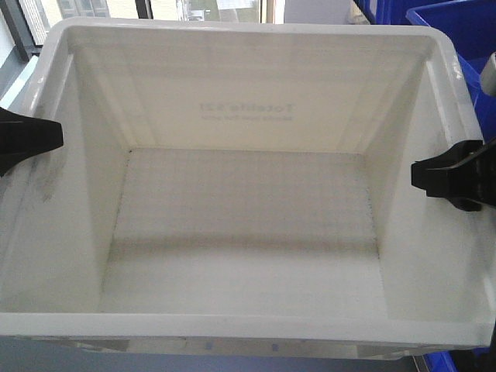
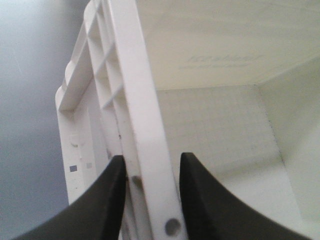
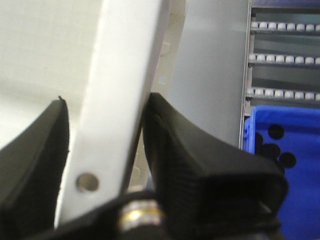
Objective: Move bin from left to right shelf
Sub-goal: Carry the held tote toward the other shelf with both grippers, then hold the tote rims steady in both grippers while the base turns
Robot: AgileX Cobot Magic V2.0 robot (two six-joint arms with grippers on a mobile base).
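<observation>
Across the front view, the white bin (image 1: 248,194) lies open side up between both arms, with dark blue crates (image 1: 457,31) just beside its right wall. On the left ribbed rim, the left gripper (image 2: 151,160) straddles the edge with its jaws closed against it; the right gripper (image 3: 107,102) pinches the right rim likewise. Empty moulded plastic is judged light and fairly stiff, though the long walls may flex and the smooth rims could slip. Opposed mid-rim holds suit a level carry. Whether any support lies beneath cannot be told.
</observation>
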